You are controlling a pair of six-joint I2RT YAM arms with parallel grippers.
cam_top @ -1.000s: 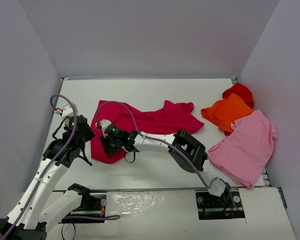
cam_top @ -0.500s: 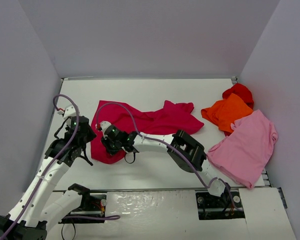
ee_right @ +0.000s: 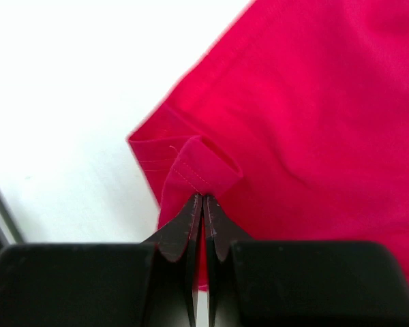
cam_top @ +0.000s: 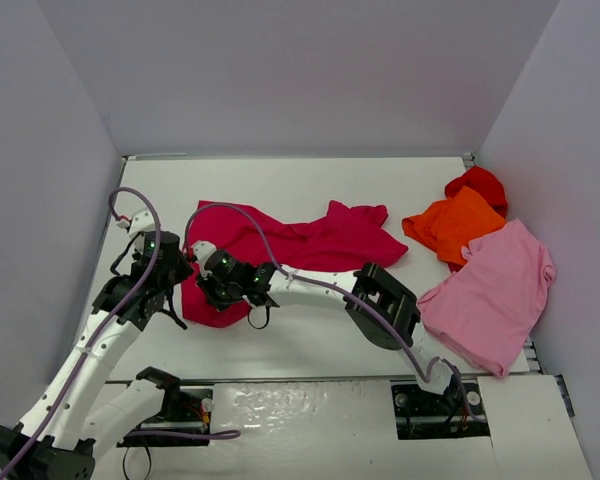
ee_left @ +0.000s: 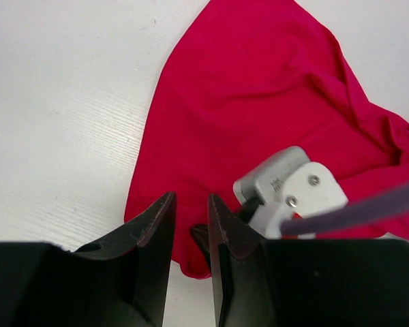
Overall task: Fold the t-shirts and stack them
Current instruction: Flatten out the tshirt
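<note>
Since the right hand (ee_right: 198, 199) has just pinched the crimson t-shirt (ee_right: 313, 102) by its hem, folding can probably start; the left hand (ee_left: 189, 204) hangs ajar, empty.

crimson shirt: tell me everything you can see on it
The crimson t-shirt is soft, plain cloth, lying crumpled and unfolded on the white table, left of centre, with wrinkles bunched toward its right end. A stitched hem runs along its near-left corner. The right gripper is shut on a small raised fold of that hem. The left gripper hangs over the same corner, jaws slightly apart; it does not touch the cloth.
</note>
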